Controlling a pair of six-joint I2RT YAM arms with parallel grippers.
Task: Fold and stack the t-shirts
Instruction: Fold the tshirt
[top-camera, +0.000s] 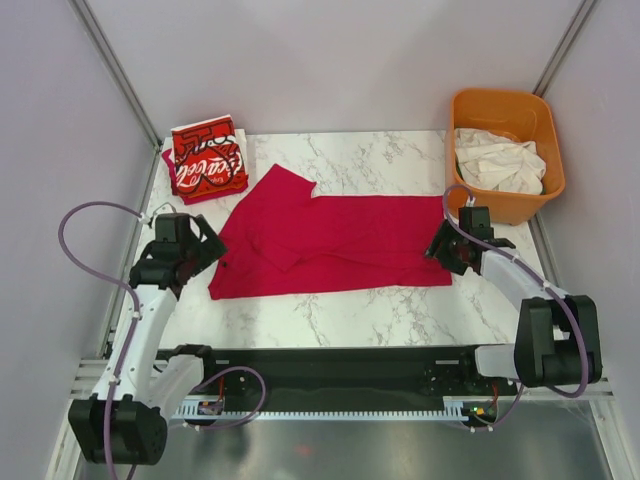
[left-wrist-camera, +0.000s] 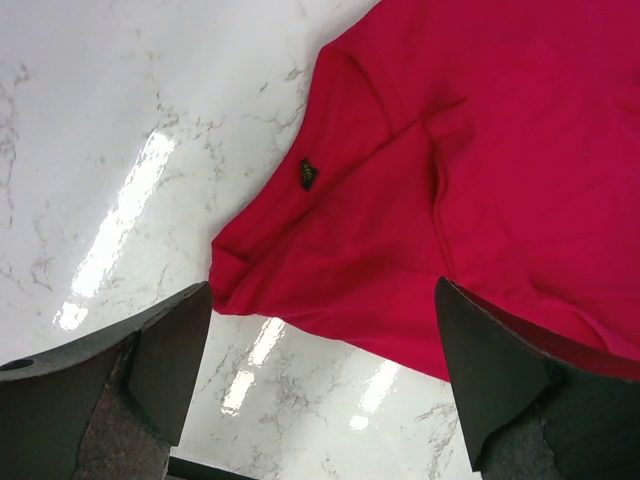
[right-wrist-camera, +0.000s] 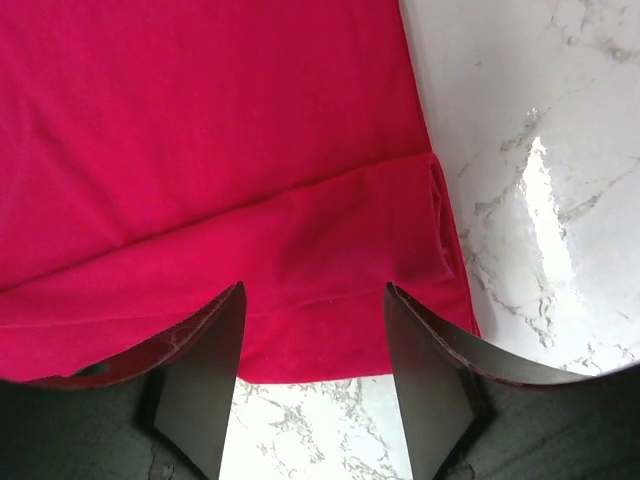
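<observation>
Your left pincer (left-wrist-camera: 322, 288) is spread wide at the left end of the plain red shirt (top-camera: 340, 240). That shirt lies across the middle of the table (top-camera: 380, 160). Your right pincer (right-wrist-camera: 314, 287) is spread over its right edge.

**Top external view:** mounted high behind the arm bases (top-camera: 118, 430), looking steeply down on the whole marble table (top-camera: 380, 310).
**Left wrist view:** close range, aimed past the left gripper (left-wrist-camera: 322, 290) at the crimson t-shirt's (left-wrist-camera: 480, 180) left end.
**Right wrist view:** equally close, past the right gripper (right-wrist-camera: 315, 290), over what appears to be the shirt's right hem corner.
All three share this shirt.
</observation>
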